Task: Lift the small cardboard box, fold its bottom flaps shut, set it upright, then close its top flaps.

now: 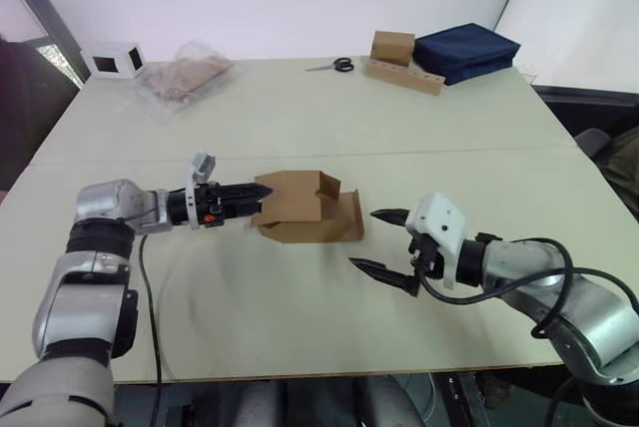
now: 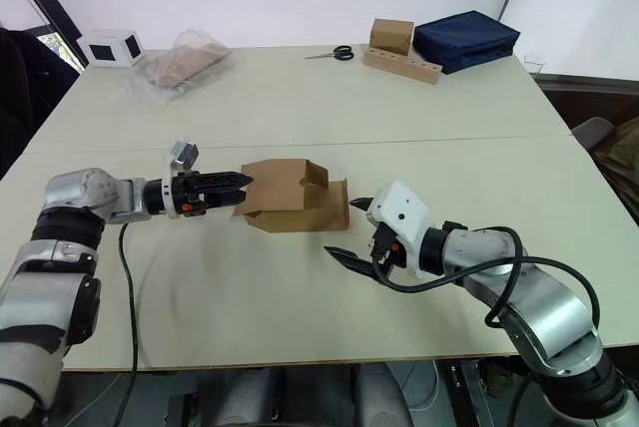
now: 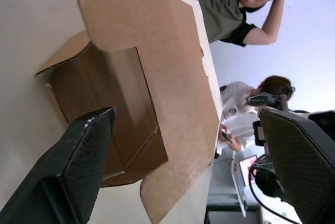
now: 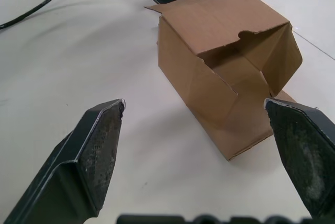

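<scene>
Left wrist view: box (image 3: 157, 77) seen from its open end, hollow interior visible; far end hidden. Left gripper's fingers (image 3: 78, 166) spread wide to either side of that opening, not touching cardboard as far as can be seen. Two people show beyond the table edge, cut off by the frame.

Right wrist view: box lies on its side, near end open, flaps (image 4: 277, 51) splayed outward, one notched. Right gripper's fingers (image 4: 94, 150) set wide apart, short of the box, with bare table (image 4: 78, 51) between.

Head views: box (image 1: 300, 210) rests near the table's middle, between the two grippers. Left gripper (image 1: 245, 202) is held level, arm stretched along the table, tips at the box's left end; contact cannot be told. Right gripper (image 1: 384, 240) sits low just right of the box, open wide, fingers pointing toward it, arm bent at the elbow.

Far edge of table: white box (image 1: 113, 58), clear bag (image 1: 190, 73) with brown contents hard to make out, scissors (image 1: 334, 66), small brown cube (image 1: 392, 46) on a holed strip (image 1: 404, 76), navy case (image 1: 464, 51).
</scene>
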Available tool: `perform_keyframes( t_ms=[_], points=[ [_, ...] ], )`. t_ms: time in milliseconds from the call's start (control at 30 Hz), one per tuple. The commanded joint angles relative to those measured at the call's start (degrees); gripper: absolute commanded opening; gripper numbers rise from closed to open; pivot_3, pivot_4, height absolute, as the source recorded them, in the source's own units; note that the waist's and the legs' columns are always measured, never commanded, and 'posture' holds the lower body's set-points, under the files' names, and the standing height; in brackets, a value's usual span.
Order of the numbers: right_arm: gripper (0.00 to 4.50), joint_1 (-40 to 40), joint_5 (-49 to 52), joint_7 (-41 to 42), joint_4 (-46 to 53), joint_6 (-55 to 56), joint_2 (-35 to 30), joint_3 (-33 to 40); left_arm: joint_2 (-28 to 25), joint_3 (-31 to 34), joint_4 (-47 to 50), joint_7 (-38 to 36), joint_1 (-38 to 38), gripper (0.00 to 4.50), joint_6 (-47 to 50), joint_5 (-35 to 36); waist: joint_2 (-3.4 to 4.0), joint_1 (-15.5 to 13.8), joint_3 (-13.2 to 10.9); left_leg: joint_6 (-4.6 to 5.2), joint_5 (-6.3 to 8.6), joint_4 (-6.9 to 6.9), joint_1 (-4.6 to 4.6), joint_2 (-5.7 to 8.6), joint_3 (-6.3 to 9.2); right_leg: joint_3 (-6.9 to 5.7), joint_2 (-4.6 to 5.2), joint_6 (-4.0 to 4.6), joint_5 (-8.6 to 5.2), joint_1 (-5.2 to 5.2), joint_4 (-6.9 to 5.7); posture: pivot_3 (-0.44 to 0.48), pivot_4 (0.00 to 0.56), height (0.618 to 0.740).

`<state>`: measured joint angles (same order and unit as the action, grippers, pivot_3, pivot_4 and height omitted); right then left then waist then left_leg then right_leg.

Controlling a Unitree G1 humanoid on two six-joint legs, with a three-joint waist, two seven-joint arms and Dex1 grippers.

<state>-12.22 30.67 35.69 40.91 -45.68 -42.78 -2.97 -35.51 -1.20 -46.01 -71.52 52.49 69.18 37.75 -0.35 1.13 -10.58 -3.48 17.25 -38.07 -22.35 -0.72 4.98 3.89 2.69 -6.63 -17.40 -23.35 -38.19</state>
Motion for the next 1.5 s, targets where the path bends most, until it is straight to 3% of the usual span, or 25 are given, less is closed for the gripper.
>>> perform_keyframes(
  t_ms=[33,367,467,533,867,1000,1167,1367,1500],
  points=[
    [4.42,0.4,0.2,-0.9,2.8,0.3,0.4,1.2,0.8,0.1,-1.6,-2.6,2.2,4.47,-0.9,-1.7,0.00,0.1,0.0,0.00,0.00,-0.01,0.00,0.00,-0.01,0.00,0.00,0.00,0.00,0.00,0.00,0.000,0.150,0.740],
    [4.42,1.6,-1.0,-1.5,1.7,1.8,0.7,0.6,4.7,1.5,-6.6,-3.4,5.2,4.47,-3.6,-4.9,-0.01,0.1,0.0,0.00,0.00,-0.02,-0.01,0.00,0.02,0.00,-0.01,0.00,0.00,-0.01,-0.01,0.000,0.150,0.740],
    [4.50,2.2,-1.6,-1.4,1.4,2.4,0.9,0.5,5.6,1.5,-7.6,-4.0,5.7,3.72,-4.3,-5.7,-0.01,0.0,0.0,0.00,0.00,-0.01,-0.01,0.00,0.01,0.00,-0.01,0.00,0.00,-0.01,-0.01,0.000,0.150,0.740],
    [4.50,2.7,-1.9,-1.4,1.2,2.8,1.1,0.5,6.1,1.6,-8.4,-4.4,6.1,2.98,-4.7,-6.1,-0.01,0.1,0.0,0.00,0.00,-0.02,-0.01,0.00,0.01,0.00,0.00,0.00,0.00,-0.01,-0.01,0.000,0.150,0.740],
    [4.50,5.0,-3.9,-1.5,0.7,4.8,2.0,0.0,8.6,2.5,-12.1,-5.8,8.2,2.98,-7.8,-8.5,-0.01,0.1,0.0,0.00,0.00,-0.03,-0.01,0.01,0.01,0.00,0.00,0.00,0.00,0.00,-0.01,0.000,0.150,0.740],
    [4.50,5.3,-4.5,-1.1,-0.3,5.6,1.7,0.3,8.8,2.7,-12.7,-6.2,8.6,1.95,-8.8,-9.4,-0.01,0.2,0.0,0.00,0.00,-0.03,-0.01,0.01,0.03,0.00,-0.02,0.00,0.00,-0.02,-0.02,0.000,0.150,0.740],
    [4.50,4.8,-4.6,-0.5,-1.7,6.4,2.0,0.9,9.2,2.3,-11.9,-7.5,8.8,0.03,-8.7,-10.4,-0.01,0.0,0.0,0.00,0.00,-0.03,-0.01,0.01,0.02,0.00,-0.01,0.00,0.00,-0.01,-0.02,0.000,0.150,0.740],
    [4.50,4.2,-2.8,-1.1,-2.8,6.1,3.7,3.0,8.8,2.1,-8.9,-9.1,8.0,0.03,-8.6,-10.6,-0.01,0.1,0.0,0.00,0.00,-0.04,-0.01,0.02,0.02,0.00,-0.01,-0.01,0.00,0.00,-0.03,0.000,0.150,0.740],
    [4.50,1.2,4.6,-4.1,-5.1,3.5,9.2,10.1,8.1,4.0,-2.2,-9.6,6.6,0.03,-11.6,-9.4,-0.02,0.1,0.0,-0.03,-0.02,-0.04,-0.01,0.00,0.03,0.00,-0.01,-0.01,0.00,0.00,-0.04,0.000,0.150,0.740]
  ],
)
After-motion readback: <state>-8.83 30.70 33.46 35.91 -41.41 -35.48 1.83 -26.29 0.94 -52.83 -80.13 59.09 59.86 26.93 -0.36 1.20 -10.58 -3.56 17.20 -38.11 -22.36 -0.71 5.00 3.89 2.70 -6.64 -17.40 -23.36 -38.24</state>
